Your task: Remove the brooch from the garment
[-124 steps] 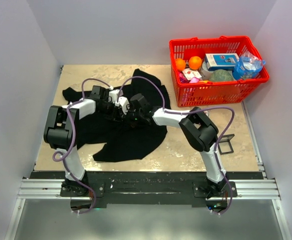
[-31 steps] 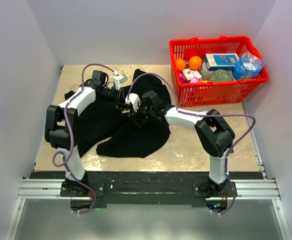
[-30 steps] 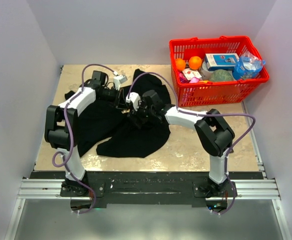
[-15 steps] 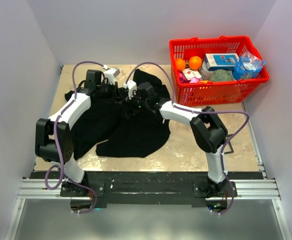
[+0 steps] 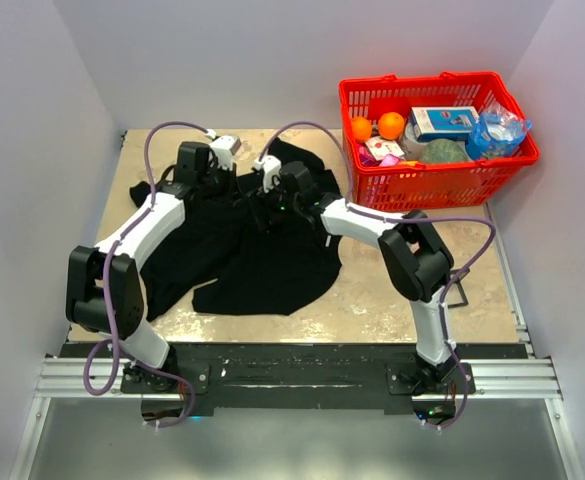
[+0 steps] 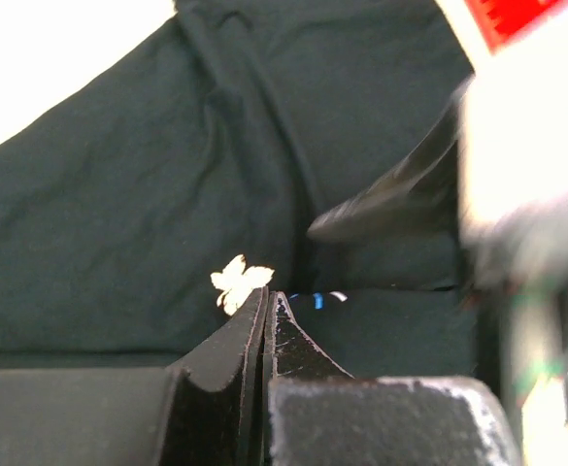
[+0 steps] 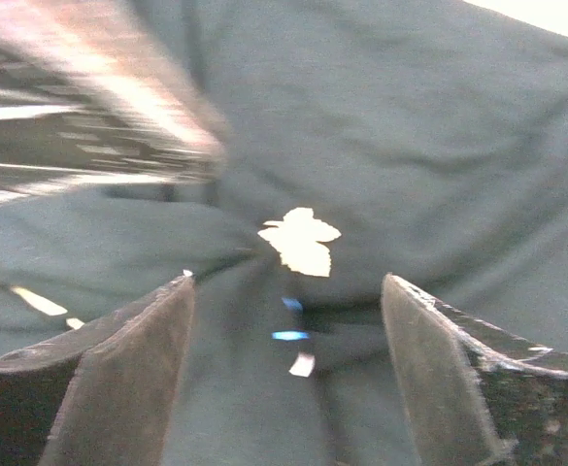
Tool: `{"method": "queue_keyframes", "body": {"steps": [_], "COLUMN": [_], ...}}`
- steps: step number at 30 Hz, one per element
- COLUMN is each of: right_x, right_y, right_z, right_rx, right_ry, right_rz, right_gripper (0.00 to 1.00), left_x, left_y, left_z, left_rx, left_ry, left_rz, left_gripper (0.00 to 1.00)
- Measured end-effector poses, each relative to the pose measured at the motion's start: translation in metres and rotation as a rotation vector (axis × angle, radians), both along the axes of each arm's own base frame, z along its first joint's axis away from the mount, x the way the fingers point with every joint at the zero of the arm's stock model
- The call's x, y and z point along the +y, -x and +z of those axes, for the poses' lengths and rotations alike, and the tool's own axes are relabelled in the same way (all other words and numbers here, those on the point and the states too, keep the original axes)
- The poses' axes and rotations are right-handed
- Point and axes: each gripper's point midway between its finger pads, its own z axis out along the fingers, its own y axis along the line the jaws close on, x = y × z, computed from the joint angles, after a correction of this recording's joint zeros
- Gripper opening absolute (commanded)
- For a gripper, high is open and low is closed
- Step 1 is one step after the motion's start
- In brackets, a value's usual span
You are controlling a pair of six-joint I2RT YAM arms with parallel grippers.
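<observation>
Cream-white little leaf-shaped brooch [image 7: 300, 240] sits on the soft black T-shirt [image 7: 458, 126], straight ahead of my right gripper [image 7: 288, 291] with its fingers wide apart, while my left gripper [image 6: 269, 303], squeezed together, is just beside it.

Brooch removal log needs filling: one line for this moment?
brooch on garment | left end effector shut beside it | right end effector open

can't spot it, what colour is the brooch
Pale cream-white brooch, clearest in the right wrist view.
</observation>
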Motion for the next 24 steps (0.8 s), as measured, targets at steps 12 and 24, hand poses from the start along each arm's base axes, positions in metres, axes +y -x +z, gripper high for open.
{"method": "queue_keyframes", "body": {"steps": [12, 24], "right_x": [-0.021, -0.014], "right_y": [-0.041, 0.021], "right_z": [-0.009, -0.079], "right_rx": [-0.05, -0.015], "right_ry": [0.02, 0.191], "right_rz": [0.03, 0.215], "right_gripper": [0.58, 0.56], "left_x": [0.034, 0.033], "left_y": [0.011, 0.062], "left_z": [-0.043, -0.128], "left_rx": [0.146, 0.392], "left_ry": [-0.005, -0.01], "left_rz": [0.065, 0.031], "left_gripper": [0.09, 0.08]}}
